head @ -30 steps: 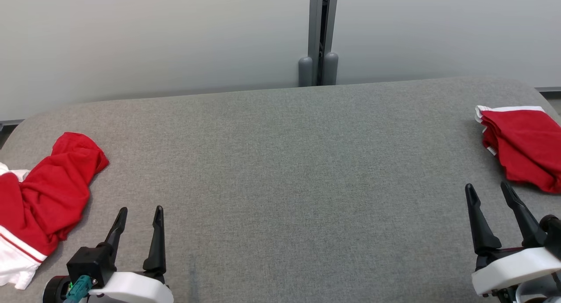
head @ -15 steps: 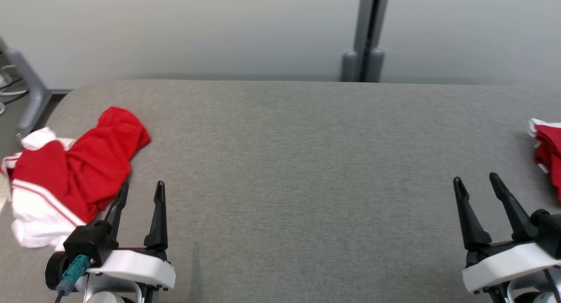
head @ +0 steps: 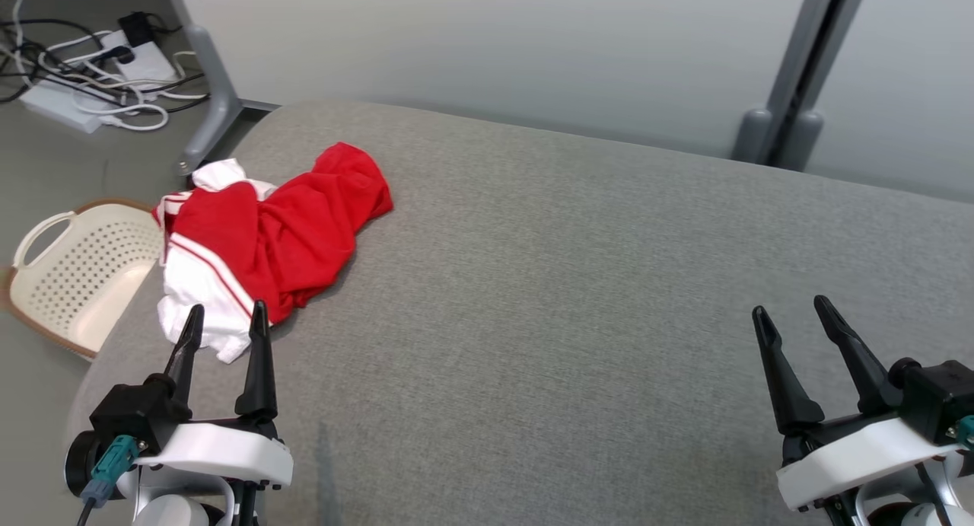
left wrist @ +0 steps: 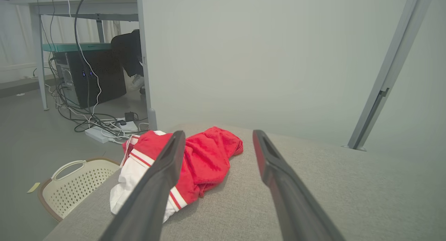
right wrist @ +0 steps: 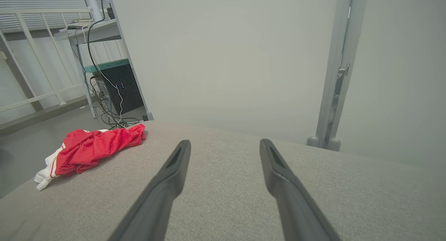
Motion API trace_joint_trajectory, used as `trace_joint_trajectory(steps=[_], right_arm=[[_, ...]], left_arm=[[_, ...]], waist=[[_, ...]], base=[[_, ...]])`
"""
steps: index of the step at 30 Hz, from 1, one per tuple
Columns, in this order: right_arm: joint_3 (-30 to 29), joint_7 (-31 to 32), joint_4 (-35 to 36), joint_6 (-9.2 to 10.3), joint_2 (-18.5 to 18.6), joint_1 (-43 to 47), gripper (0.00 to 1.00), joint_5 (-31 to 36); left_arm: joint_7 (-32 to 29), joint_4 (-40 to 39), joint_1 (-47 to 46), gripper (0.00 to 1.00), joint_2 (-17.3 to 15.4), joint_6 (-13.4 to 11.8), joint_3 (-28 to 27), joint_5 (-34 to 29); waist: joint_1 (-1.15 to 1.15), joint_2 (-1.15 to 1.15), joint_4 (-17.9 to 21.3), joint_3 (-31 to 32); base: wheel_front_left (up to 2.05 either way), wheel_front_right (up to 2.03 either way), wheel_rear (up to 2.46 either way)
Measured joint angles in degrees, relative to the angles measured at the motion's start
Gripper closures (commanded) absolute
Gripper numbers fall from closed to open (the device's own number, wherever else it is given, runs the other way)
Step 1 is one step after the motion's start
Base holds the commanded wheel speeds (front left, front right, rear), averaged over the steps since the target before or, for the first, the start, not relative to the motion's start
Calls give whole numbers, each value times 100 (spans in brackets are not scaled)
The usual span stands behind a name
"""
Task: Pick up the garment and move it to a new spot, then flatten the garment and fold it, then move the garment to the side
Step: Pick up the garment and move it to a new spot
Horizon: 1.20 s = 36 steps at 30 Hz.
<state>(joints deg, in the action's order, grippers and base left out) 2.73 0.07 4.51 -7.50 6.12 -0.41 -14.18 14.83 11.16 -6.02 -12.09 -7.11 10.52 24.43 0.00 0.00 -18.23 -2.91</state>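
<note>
Surroundings: a perforated cream basket (head: 76, 275) is seen on the floor just beside the table's (head: 571, 282) left edge; cables (head: 91, 62) lie on the floor beyond the far left corner; a grey post (head: 799, 92) stands behind the far edge.
Garment (head: 266, 237): crumpled near the far left corner.
Long axis: diagonal, with the white-trimmed end towards the left edge and the red end towards the far edge.
Left gripper (head: 228, 307): jaws spread, nothing held, tips just short of the white hem.
Right gripper (head: 789, 305): jaws spread, nothing held, over bare table by the front right.
</note>
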Motion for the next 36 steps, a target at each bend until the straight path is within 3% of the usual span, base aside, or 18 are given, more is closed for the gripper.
trace_joint_trajectory(steps=[22, 30, 36], right_arm=[[-35, 230, 216, 0, 149, -7, 0, 126], [-107, 501, 627, 0, 376, -295, 0, 272], [-207, 709, 964, 0, 516, -595, 0, 375]], left_arm=[[16, 37, -105, 0, 83, 51, -71, -122], [29, -109, -940, 0, 66, 113, -399, -167], [32, 404, -1757, 0, 29, 367, -652, -20]], waist=[[0, 0, -212, -225], [0, 0, -173, -729], [0, 0, -43, -1304]], base=[[0, 0, 0], [0, 0, 0], [0, 0, 0]])
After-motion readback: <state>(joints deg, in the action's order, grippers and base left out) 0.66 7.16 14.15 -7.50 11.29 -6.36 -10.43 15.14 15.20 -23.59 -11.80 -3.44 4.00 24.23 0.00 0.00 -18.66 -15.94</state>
